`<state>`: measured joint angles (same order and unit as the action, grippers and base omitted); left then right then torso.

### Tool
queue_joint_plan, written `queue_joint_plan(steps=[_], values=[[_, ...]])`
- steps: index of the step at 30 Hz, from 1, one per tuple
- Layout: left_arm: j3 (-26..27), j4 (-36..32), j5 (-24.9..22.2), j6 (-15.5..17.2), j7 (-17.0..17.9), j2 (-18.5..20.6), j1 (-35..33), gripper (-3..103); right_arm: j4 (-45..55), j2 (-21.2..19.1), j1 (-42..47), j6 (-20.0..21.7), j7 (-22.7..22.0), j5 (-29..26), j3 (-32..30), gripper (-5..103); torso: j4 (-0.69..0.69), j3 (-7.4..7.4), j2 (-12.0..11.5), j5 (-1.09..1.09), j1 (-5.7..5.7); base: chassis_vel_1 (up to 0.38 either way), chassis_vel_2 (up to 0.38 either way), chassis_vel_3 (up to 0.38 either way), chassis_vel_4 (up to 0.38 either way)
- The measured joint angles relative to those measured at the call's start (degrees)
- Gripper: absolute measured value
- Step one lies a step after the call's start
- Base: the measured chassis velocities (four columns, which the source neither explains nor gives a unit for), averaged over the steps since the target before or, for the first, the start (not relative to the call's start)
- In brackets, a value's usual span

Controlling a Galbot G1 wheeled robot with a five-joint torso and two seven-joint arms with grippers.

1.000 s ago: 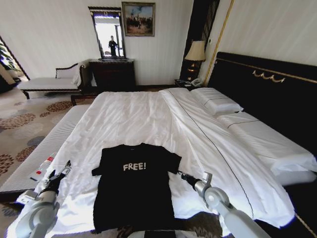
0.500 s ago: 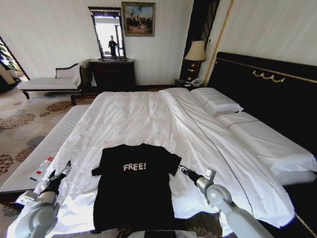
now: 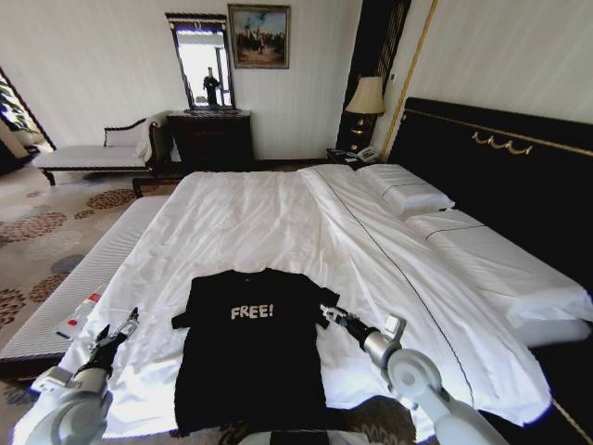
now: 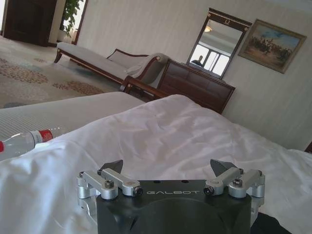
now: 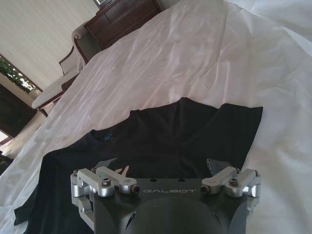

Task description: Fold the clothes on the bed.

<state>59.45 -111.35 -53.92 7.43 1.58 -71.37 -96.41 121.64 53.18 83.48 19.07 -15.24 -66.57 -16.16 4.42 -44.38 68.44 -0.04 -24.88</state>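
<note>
A: Shirt?
B: Shirt (image 3: 252,348) flat on bed (image 3: 278,222), near edge, print up.
A: Claws?
B: Right gripper (image 3: 326,313) jaws wide, at the shirt's right sleeve. Left gripper (image 3: 120,326) wide too, on sheet, apart from shirt.

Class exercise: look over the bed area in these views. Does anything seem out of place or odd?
One thing: a plastic water bottle with a red cap and label lies on its side on the pale bench beside the bed, left of the T-shirt. The shirt lies flat, unfolded.
</note>
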Motion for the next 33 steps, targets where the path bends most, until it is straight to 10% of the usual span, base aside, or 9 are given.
queue_joint_plan(steps=[21,24,27,33], values=[[-5.94,0.26,6.94,0.16,-0.78,-3.92,0.13,100,-10.00,4.25,-12.62,-2.01,1.13,5.70,-3.79,100,-0.02,-0.01,-0.01,0.00,0.00,0.000,0.000,0.000,0.000],[-6.82,1.65,4.28,0.30,-1.41,-5.04,1.27,100,-11.08,6.71,-14.36,-3.03,0.56,5.68,-5.16,100,-0.02,-0.01,-0.01,-0.01,0.00,0.000,0.000,0.000,0.000],[-6.78,3.72,-8.41,2.13,0.83,-5.57,4.28,100,-11.64,8.57,-14.60,-3.28,-0.04,5.26,-6.10,100,0.01,-0.01,-0.01,-0.01,0.00,0.000,0.000,0.000,0.000],[-7.49,5.42,-13.39,3.30,1.15,-6.32,5.56,100,-12.06,9.14,-14.50,-3.44,-0.26,5.24,-6.08,100,-0.01,-0.01,-0.01,-0.01,0.00,0.000,0.000,0.000,0.000]])
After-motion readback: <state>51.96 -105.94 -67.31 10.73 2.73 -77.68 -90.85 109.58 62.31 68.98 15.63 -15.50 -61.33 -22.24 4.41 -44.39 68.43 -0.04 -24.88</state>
